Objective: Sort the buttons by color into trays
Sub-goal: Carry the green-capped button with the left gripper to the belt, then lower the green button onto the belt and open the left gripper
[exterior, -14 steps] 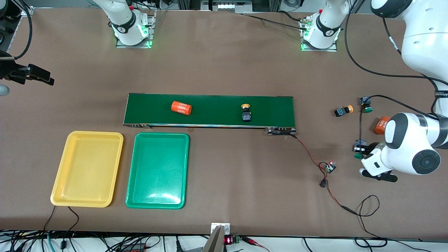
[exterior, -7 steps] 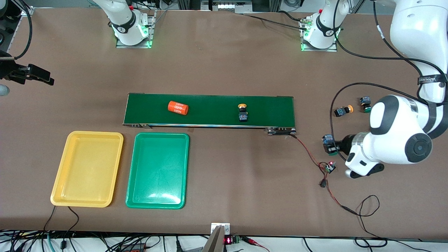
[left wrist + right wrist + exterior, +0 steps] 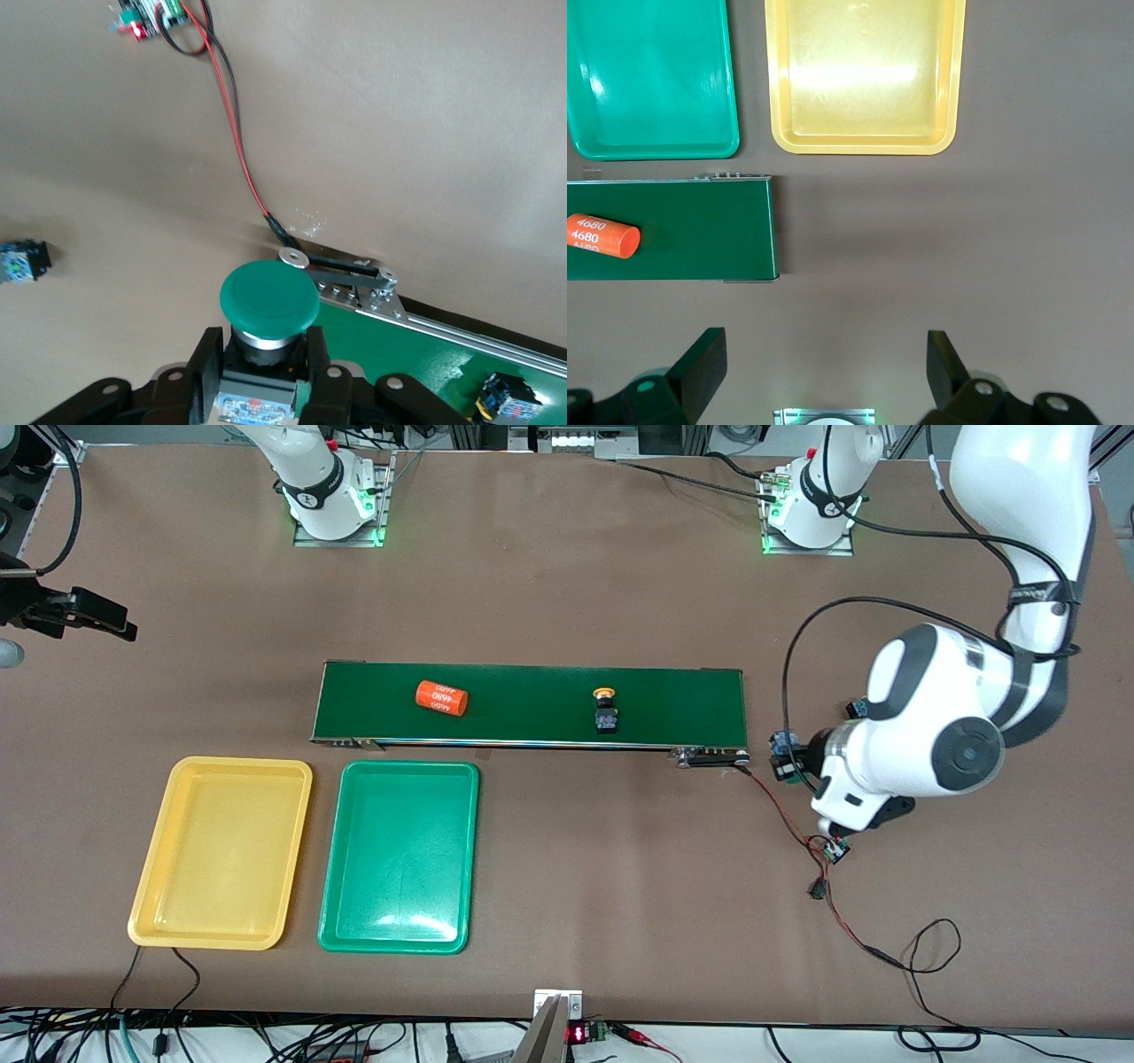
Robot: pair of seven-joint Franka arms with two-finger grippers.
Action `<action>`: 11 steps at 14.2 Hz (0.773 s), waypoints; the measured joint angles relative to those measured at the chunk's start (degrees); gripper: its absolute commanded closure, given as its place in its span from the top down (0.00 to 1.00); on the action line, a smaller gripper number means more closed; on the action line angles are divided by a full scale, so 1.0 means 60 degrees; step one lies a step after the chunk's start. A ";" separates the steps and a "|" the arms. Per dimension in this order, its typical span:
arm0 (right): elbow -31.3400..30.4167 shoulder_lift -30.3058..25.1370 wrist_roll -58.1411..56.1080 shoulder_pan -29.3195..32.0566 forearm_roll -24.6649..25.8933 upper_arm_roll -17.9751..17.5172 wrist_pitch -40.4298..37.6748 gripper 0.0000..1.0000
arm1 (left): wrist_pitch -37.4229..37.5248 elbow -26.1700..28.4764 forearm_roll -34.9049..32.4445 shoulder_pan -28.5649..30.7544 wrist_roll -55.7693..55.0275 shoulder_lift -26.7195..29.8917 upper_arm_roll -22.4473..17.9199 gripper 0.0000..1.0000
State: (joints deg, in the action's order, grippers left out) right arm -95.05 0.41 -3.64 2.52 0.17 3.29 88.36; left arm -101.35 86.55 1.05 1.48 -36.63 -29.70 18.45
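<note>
A green button [image 3: 268,301] sits clamped in the left claw [image 3: 263,370], its round cap facing out and its black body pinched between the fingers [image 3: 205,363]; we see it held in the air over the bare table [image 3: 567,602], just off the conveyor belt's [image 3: 532,705] end toward the left arm's side, above the red-and-black wires [image 3: 780,806] that run from the belt's end bracket [image 3: 350,274] to a small circuit board [image 3: 834,849]. A yellow-capped button [image 3: 605,710] lies on its side on the belt, roughly midway along it, and an orange cylinder [image 3: 441,698] with white print lies on its side on the belt nearer the right arm's end. Another button [image 3: 856,708] lies on the table toward the left arm's end, mostly hidden by the arm, so we cannot tell its cap colour; the left wrist view shows what may be the same one as a dark body [image 3: 19,262] resting on the table. The yellow tray [image 3: 221,852] and the green tray [image 3: 400,856] lie side by side on the table, nearer the front camera than the belt, the yellow one toward the right arm's end; we see nothing in either. The right claw [image 3: 824,372] waits with its fingers [image 3: 700,363] spread wide, holding nothing, up over the table off the belt's end at the right arm's side.
</note>
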 measured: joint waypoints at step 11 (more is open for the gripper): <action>-0.0001 0.0000 0.0000 0.0001 0.0000 0.0000 0.0000 1.00 | -0.3621 0.3564 0.0035 -0.1053 -0.0804 0.0766 -0.0010 0.15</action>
State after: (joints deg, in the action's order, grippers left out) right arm -95.06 0.41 -3.64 2.52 0.17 3.29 88.36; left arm -123.08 107.93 1.26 -4.83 -41.45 -25.10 18.39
